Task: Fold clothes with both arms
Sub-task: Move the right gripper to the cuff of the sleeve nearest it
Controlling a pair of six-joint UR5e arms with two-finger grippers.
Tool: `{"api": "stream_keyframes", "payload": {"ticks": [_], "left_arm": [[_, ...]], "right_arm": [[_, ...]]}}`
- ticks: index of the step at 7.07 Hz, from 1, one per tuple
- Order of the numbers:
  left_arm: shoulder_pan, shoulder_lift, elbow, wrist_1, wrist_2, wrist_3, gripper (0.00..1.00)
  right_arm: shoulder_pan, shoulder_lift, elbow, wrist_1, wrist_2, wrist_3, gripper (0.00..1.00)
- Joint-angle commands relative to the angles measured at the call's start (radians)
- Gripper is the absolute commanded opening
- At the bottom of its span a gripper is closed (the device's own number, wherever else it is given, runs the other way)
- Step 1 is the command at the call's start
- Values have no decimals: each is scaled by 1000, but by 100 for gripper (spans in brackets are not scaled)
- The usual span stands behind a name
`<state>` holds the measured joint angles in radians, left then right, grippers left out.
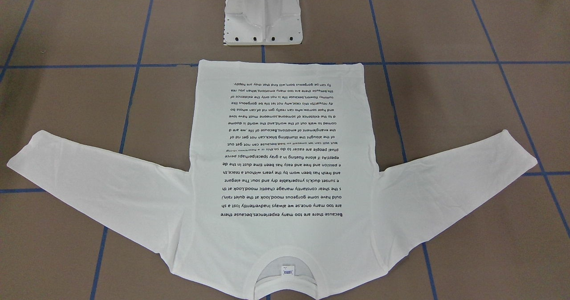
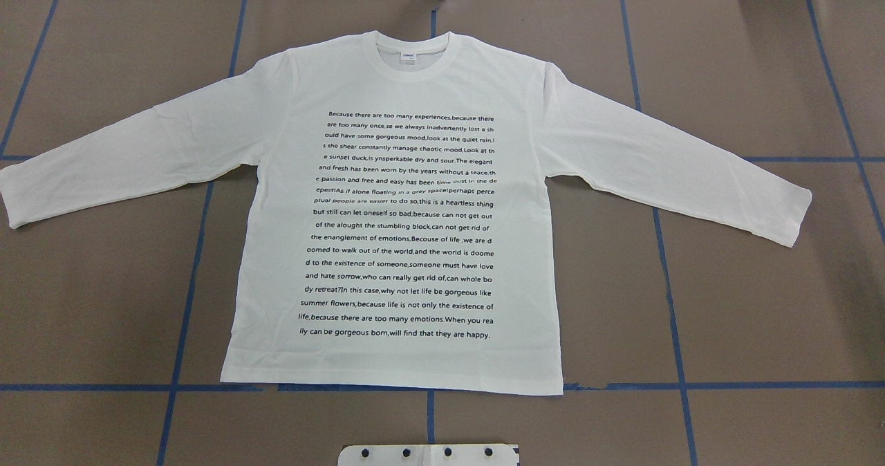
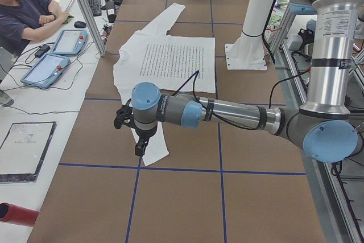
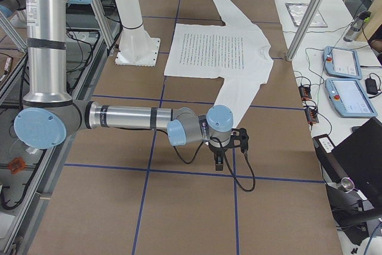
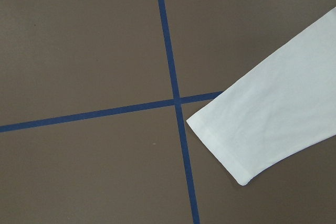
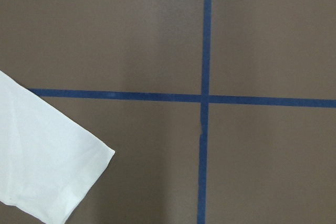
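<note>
A brown table (image 2: pixel 760 279) is gridded with blue tape (image 2: pixel 760 385). Across it from the pedestal (image 1: pixel 262 19), an operator (image 3: pixel 25 9) sits at a bench with two pendants (image 3: pixel 45 68). The shirt (image 2: pixel 401 245) lies flat, print up, just beyond the pedestal: hem nearest it, neck farthest, long axis running straight away, sleeves spread wide. Left of the pedestal, the left arm (image 3: pixel 239 112) reaches out level, left gripper (image 3: pixel 139 147) pointing down by the left cuff (image 5: pixel 226 135). The right arm (image 4: pixel 125 117) mirrors it, right gripper (image 4: pixel 221 158) near the right cuff (image 6: pixel 79 177). Whether either gripper's fingers are spread or together, I cannot tell.

Opposed high views share shirt (image 2: pixel 408 210), wrists close
</note>
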<state>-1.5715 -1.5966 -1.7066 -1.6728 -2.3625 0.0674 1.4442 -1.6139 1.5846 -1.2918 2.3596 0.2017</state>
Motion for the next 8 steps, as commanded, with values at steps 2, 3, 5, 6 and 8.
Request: {"api": "stream_keyframes", "payload": {"ticks": [2,3,5,6,8], "left_arm": [[5,-6,-14,-25,-6,-43,100],[7,-31,-24,-22,-4,-44,100],[7,-30,-30,-25,-7,-47,100],[7,-28,-30,-25,-6,-50,100],[7,-28,-28,-27,-7,-50,100]], "right_arm": [[-134,17,-27,179,-6,183,100],[-207,17,-52,284,-41,294,100],[-289,47,-195,476,-160,315,100],[-298,57,-248,480,-160,314,100],[-308,61,-250,477,-96,320,99]]}}
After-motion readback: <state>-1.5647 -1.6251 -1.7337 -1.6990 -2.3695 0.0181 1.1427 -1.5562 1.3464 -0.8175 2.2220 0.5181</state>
